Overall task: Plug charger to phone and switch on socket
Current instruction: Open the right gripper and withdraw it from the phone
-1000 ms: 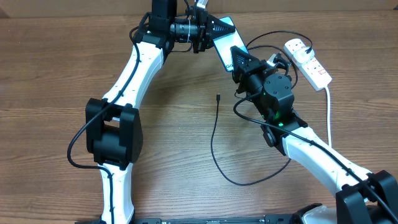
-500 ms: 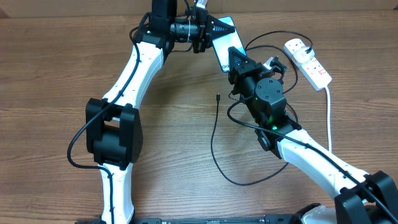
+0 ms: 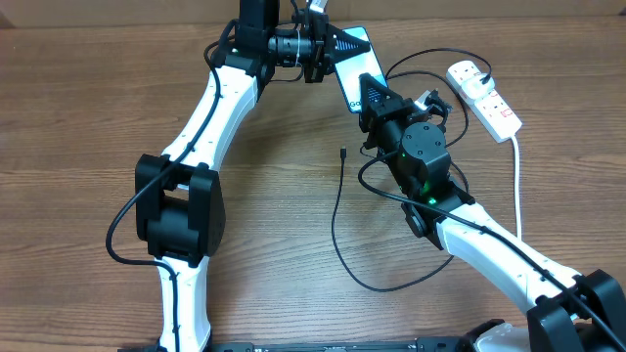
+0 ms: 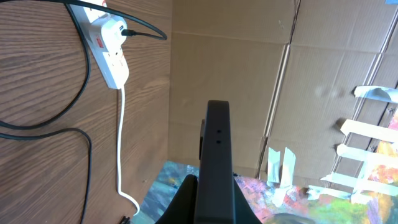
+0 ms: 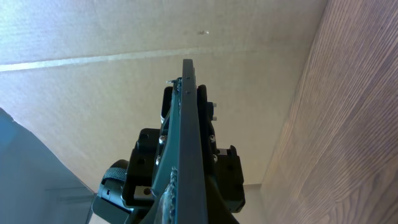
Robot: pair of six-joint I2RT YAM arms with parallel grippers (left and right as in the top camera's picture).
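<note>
The phone (image 3: 350,72), cyan screen up, is held off the table at the back between both grippers. My left gripper (image 3: 341,44) is shut on its far end. My right gripper (image 3: 369,94) is shut on its near end. It shows edge-on as a dark slab in the left wrist view (image 4: 217,155) and the right wrist view (image 5: 186,137). The charger's connector tip (image 3: 343,153) lies free on the wood, its black cable (image 3: 337,230) looping to the plug in the white socket (image 3: 484,96), which also shows in the left wrist view (image 4: 109,46).
The socket's thick white cord (image 3: 516,176) runs down the right side of the table. A cardboard wall (image 4: 236,74) stands behind the table. The charger cable's loop lies under and beside my right arm.
My right gripper and wrist shifted slightly left a second ago, then stayed still. The left arm, cable and socket have not moved.
</note>
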